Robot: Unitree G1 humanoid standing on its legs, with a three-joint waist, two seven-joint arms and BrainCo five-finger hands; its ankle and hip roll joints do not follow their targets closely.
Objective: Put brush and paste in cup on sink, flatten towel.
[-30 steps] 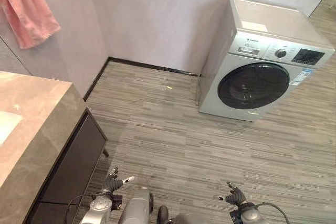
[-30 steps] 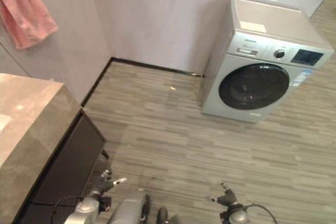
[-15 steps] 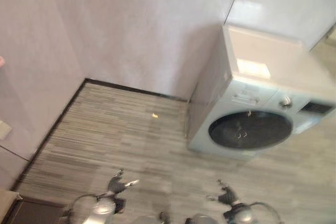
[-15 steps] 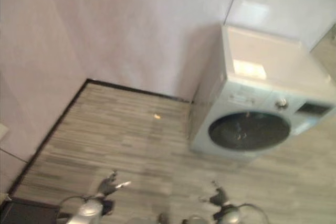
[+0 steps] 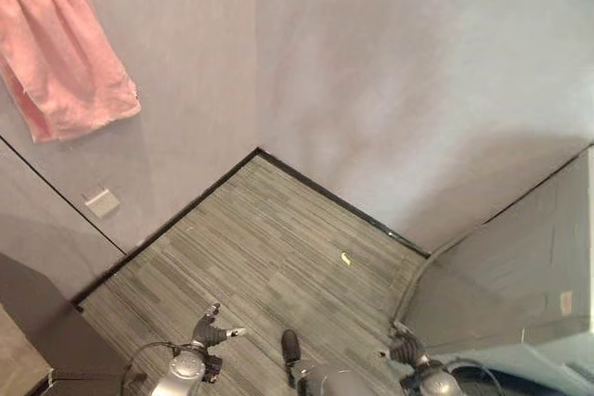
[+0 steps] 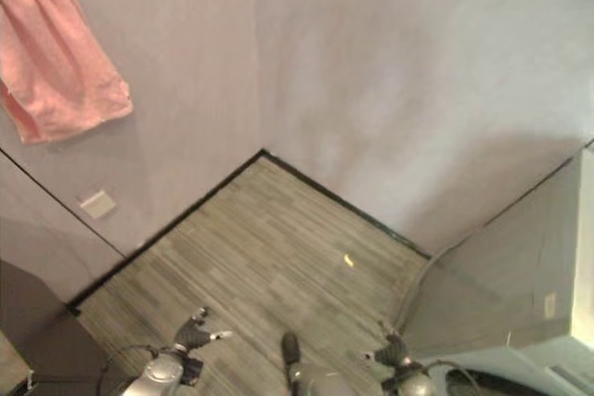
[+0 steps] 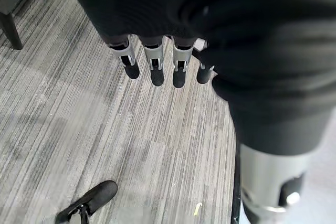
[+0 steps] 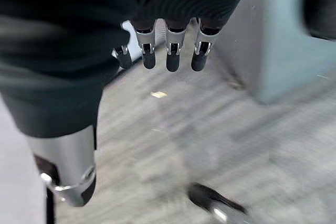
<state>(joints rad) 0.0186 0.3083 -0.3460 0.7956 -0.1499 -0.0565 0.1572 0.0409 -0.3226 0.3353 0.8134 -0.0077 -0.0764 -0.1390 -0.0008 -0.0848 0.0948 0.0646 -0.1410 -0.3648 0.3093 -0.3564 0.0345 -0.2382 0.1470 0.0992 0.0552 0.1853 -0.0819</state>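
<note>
Left eye view: the pink towel (image 5: 67, 53) hangs bunched on the wall, high above my left hand (image 5: 210, 330). My right hand (image 5: 405, 350) hangs low too. Both hands' fingers are relaxed, holding nothing. The towel looks soft, light; I'd take its lower edge.

Both head views look down from above into a wall corner over the striped floor (image 5: 278, 275), while each wrist view hangs over that same floor, seemingly close.
</note>
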